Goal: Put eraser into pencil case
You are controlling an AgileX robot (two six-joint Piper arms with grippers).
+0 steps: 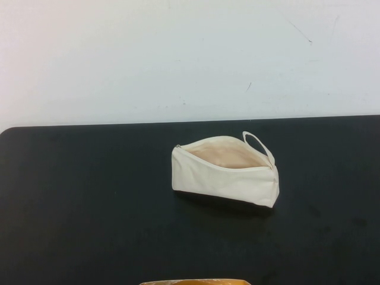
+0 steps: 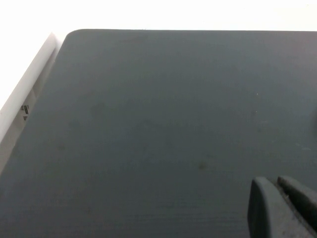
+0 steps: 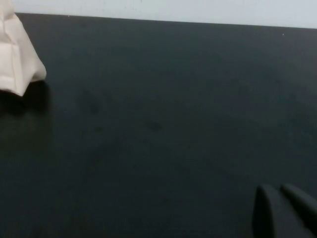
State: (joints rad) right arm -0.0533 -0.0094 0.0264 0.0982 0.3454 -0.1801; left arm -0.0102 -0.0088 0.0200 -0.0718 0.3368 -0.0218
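Note:
The pencil case [image 1: 228, 171] is a cream-white zip pouch with a tan lining. It stands in the middle of the black table [image 1: 89, 208] with its mouth open upward and its loop strap at the right end. One corner of it shows in the right wrist view [image 3: 17, 57]. The eraser shows in no view. My left gripper [image 2: 276, 184] is shut and empty, low over bare table near the left edge. My right gripper [image 3: 276, 191] is shut and empty, over bare table well to the right of the pouch. Neither gripper shows in the high view.
A white wall [image 1: 178, 53] rises behind the table's far edge. A white ledge [image 2: 29, 84] runs along the table's left side. A yellow-orange strip [image 1: 196, 282] pokes in at the bottom edge of the high view; I cannot tell what it is.

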